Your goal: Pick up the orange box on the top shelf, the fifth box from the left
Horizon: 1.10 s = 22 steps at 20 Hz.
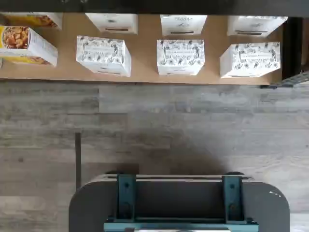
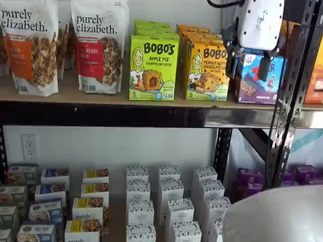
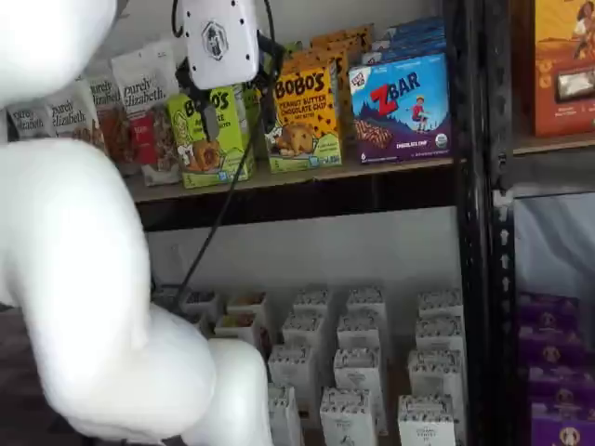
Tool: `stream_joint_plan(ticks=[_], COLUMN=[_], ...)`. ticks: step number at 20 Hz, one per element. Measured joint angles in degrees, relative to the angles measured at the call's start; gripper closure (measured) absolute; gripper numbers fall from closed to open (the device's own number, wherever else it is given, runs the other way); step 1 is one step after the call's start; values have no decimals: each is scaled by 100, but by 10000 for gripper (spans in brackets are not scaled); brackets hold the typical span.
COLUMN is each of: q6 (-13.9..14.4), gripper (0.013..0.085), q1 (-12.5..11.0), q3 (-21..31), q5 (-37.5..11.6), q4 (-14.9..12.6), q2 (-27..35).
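Observation:
The orange box, a yellow-orange BOBO'S Peanut Butter Chocolate Chip carton, stands upright on the top shelf, with more like it behind. It sits between the lime-green Apple Pie box and the blue ZBar box, and shows in both shelf views. My gripper hangs well in front of the shelf at box height. It touches nothing, and a gap shows between its two black fingers. In a shelf view the gripper overlaps the green box. The wrist view does not show the orange box.
Granola bags fill the shelf's left. A dark perforated upright stands right of the ZBar box. Small white boxes fill the lower shelf and show in the wrist view. The white arm covers the left of a shelf view.

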Motion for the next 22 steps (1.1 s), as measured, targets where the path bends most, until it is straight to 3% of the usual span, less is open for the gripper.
stream_joint_plan(ticks=[3, 8, 12, 18, 22], q6=[16, 39, 56, 282, 590], gripper=[130, 130, 130, 130, 130], q1=[3, 41, 53, 348, 757], q3=[-460, -523, -463, -331, -332], q5=[848, 977, 723, -18, -258], q4=[12, -20, -13, -167, -446], q2=[487, 488, 361, 199, 286])
